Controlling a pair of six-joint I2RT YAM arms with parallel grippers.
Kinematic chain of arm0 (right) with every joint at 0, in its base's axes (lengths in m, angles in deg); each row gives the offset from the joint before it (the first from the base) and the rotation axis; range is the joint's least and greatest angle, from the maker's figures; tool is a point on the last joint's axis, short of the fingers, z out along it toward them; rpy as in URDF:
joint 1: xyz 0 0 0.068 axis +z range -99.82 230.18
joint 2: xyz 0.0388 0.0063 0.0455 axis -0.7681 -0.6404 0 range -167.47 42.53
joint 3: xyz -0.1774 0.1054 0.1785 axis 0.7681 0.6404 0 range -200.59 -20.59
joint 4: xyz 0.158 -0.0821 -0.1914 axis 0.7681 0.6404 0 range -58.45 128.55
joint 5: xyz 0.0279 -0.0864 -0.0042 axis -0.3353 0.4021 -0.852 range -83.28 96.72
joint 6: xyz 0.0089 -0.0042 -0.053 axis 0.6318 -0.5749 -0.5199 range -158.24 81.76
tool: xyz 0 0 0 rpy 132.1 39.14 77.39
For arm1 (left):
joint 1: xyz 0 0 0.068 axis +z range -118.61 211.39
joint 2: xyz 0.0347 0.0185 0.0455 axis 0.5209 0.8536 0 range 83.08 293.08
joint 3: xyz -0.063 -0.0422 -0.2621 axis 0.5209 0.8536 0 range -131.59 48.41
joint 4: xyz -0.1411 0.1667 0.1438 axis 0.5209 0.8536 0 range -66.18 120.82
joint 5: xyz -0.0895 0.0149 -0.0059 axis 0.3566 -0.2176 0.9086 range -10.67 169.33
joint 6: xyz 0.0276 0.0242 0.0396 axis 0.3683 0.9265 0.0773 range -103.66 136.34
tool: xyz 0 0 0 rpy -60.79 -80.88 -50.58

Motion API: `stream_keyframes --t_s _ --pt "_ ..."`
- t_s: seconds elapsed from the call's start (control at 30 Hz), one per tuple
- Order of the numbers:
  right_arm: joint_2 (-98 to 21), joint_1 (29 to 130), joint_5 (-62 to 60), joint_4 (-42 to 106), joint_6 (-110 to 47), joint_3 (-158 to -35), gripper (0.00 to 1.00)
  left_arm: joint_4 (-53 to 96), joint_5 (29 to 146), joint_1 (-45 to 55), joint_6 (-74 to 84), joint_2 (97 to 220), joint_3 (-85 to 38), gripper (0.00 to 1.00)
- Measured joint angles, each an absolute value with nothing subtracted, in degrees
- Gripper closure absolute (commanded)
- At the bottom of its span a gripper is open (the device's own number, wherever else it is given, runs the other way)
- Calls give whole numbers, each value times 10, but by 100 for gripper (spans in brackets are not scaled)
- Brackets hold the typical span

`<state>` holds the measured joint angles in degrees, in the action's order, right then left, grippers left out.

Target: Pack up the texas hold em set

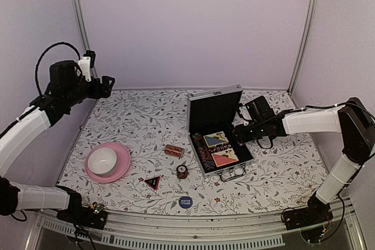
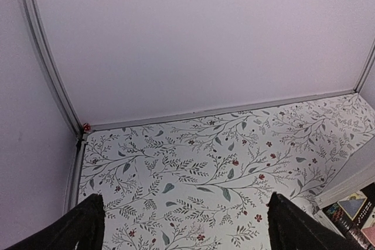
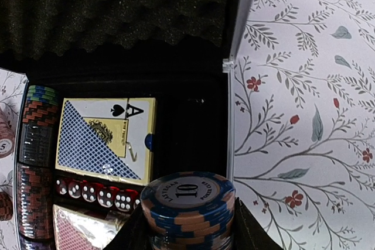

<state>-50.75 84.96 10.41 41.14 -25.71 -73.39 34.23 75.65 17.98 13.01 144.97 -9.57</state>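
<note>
Seen from above, the open case (image 1: 214,109) sits mid-worktop, right end effector (image 1: 238,131) at its rim; the left wrist shows the left end effector (image 2: 186,229) spread, empty; the right wrist shows chips (image 3: 187,200) pinched over the dark slot beside the deck (image 3: 105,139), best lowered level, clear of the wall.

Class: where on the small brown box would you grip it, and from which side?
Grip the small brown box across its narrow width, at mid-length, coming straight down from above. It lies flat with its long axis roughly left to right and nothing touching it, so there should be room to close on its front and back faces.
</note>
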Motion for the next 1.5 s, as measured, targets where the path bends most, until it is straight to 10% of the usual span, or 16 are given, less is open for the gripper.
stream_keyframes --t_s 0.93,1.5 --pt "-614 850 115 345 -287 -787 65 353 723 180 149 1444 -81 3" --pt "-619 850 121 326 -280 -794 38 353 720 180 155 1444 -80 3"
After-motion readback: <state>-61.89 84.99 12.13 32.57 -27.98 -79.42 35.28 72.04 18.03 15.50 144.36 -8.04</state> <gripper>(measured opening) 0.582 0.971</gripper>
